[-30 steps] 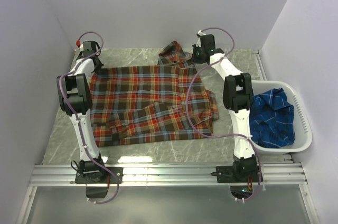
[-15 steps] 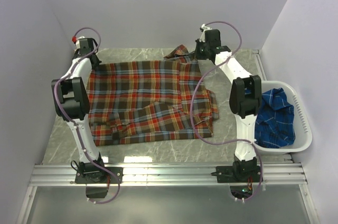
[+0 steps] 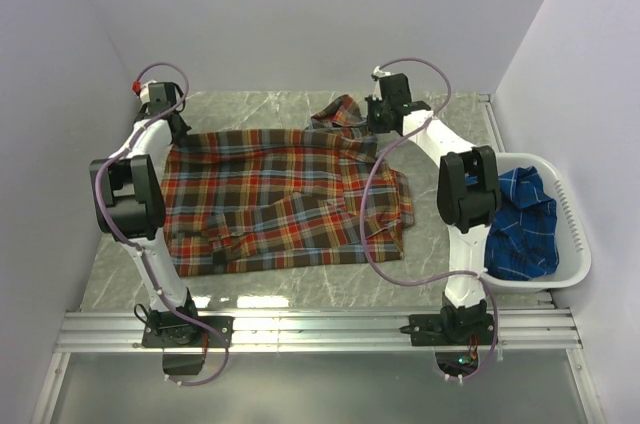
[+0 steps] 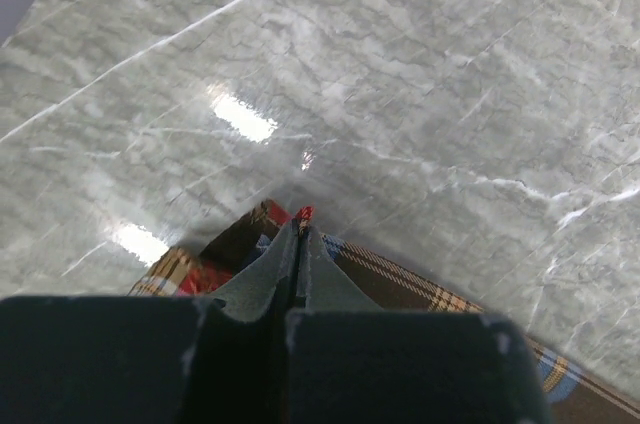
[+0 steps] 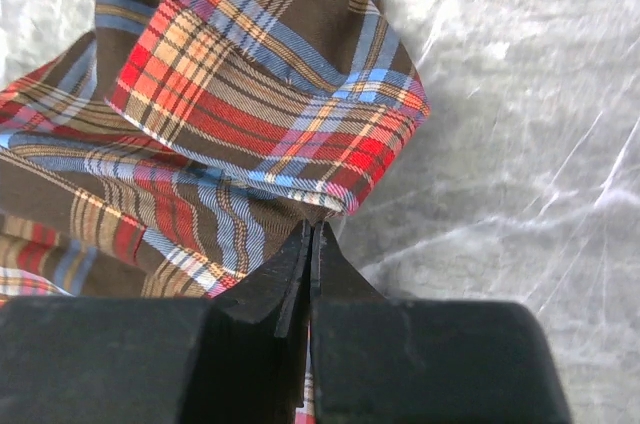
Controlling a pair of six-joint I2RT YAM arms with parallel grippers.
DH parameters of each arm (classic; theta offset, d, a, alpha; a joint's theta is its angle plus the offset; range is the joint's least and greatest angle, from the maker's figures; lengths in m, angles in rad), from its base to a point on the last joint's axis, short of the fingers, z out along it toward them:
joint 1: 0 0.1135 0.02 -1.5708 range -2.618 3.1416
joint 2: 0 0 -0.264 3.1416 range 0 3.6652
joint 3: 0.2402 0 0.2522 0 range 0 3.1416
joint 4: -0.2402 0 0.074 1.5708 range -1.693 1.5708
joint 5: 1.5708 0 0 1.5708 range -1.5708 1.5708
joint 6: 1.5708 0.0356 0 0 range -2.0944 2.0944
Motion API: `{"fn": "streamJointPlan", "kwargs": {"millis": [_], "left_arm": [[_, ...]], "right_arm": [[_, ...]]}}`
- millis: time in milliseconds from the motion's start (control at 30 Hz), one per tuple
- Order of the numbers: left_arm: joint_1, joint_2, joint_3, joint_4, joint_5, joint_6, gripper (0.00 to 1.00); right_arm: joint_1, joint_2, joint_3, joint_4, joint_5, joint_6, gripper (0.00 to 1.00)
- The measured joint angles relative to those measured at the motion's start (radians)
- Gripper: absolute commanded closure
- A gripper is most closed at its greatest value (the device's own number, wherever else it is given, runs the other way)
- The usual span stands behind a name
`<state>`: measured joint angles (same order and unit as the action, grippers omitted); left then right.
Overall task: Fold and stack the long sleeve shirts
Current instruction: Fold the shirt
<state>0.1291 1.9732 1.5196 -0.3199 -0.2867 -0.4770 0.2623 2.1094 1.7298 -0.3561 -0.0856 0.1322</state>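
The red-orange plaid shirt (image 3: 285,194) lies spread over the marble table, its far edge lifted and stretched between both arms. My left gripper (image 3: 175,132) is shut on the shirt's far left corner (image 4: 250,234), with a sliver of cloth showing between its tips (image 4: 300,224). My right gripper (image 3: 372,124) is shut on the far right edge next to the collar (image 5: 300,144); its fingertips (image 5: 316,234) pinch the fabric. The collar (image 3: 338,109) sticks out behind the right gripper. The blue plaid shirt (image 3: 520,224) lies crumpled in the basket.
A white plastic basket (image 3: 572,234) stands at the right edge of the table, beside the right arm. Grey walls close in the back and both sides. A metal rail (image 3: 320,329) runs along the near edge with both arm bases on it.
Both grippers have lifted the shirt's far edge a little higher. The collar flap is still bunched up behind the right gripper.
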Motion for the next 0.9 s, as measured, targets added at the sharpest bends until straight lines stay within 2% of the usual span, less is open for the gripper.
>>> {"fn": "streamJointPlan", "kwargs": {"millis": [233,567,800,867,900], "left_arm": [[0.000,-0.050,-0.044,0.003,-0.018,-0.016,1.00],[0.000,-0.144,-0.219,0.051,-0.063,-0.103,0.97],[0.000,-0.164,-0.315,0.076,-0.073,-0.188,0.91],[0.000,-0.165,-0.332,0.076,-0.081,-0.215,0.87],[0.000,-0.168,-0.342,0.077,-0.085,-0.226,0.81]], "right_arm": [[0.027,-0.052,-0.056,-0.005,0.061,0.009,1.00],[0.048,-0.153,-0.209,0.045,0.110,0.099,1.00],[0.048,-0.153,-0.343,0.082,0.104,0.173,1.00],[0.049,-0.154,-0.369,0.087,0.102,0.193,0.98],[0.050,-0.155,-0.381,0.094,0.101,0.202,0.97]]}}
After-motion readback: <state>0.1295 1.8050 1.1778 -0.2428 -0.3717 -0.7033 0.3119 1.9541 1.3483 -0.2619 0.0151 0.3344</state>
